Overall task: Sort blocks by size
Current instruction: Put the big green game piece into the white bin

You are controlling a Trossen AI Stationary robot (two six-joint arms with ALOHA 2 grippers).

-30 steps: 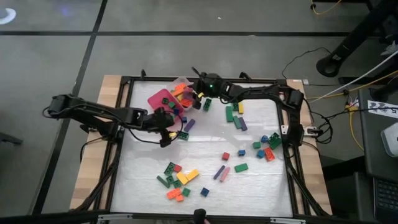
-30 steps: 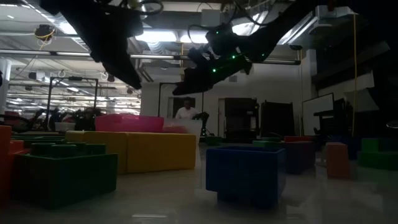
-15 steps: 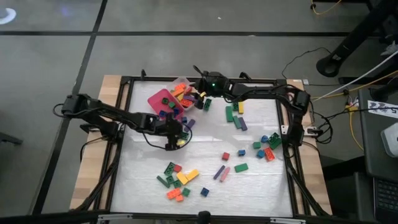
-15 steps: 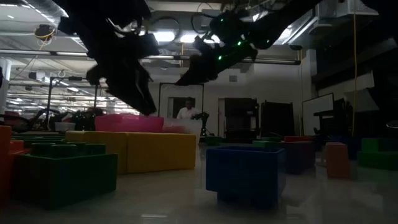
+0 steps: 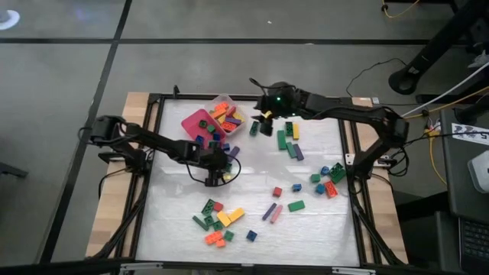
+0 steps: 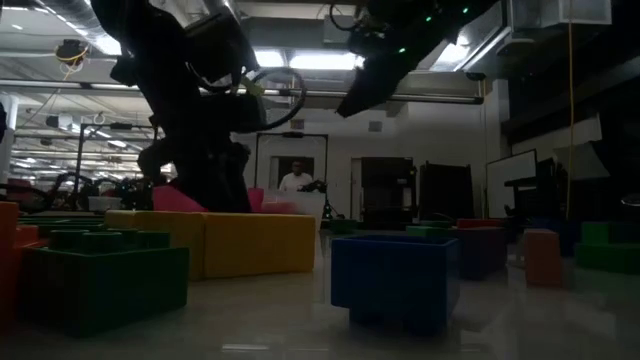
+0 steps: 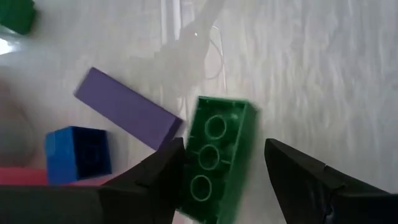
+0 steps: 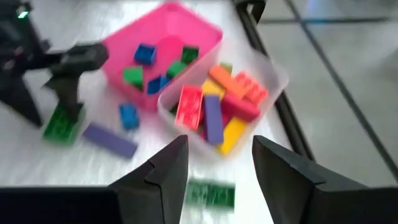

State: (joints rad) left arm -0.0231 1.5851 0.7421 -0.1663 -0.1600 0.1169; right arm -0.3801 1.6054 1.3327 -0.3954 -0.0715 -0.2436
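Left pincer (image 7: pixel 221 162) is seen lowered over the white, faintly wrinkled surface (image 5: pixel 252 191), its two fingers spread to either side of one green six-stud bar (image 7: pixel 216 158), not yet clamped. Just beside the pincer, one smooth purple bar (image 7: pixel 127 116) and one blue squarish brick (image 7: pixel 78 155) are noted. Blocks (image 5: pixel 220 218) lie scattered across the surface in loose clusters. Right pincer (image 8: pixel 214 168) is held raised with fingers apart and empty; ahead of it one pink square tray (image 8: pixel 163 45) with short bricks and one clear tray (image 8: pixel 261 84) with long bars are recorded, touching each other.
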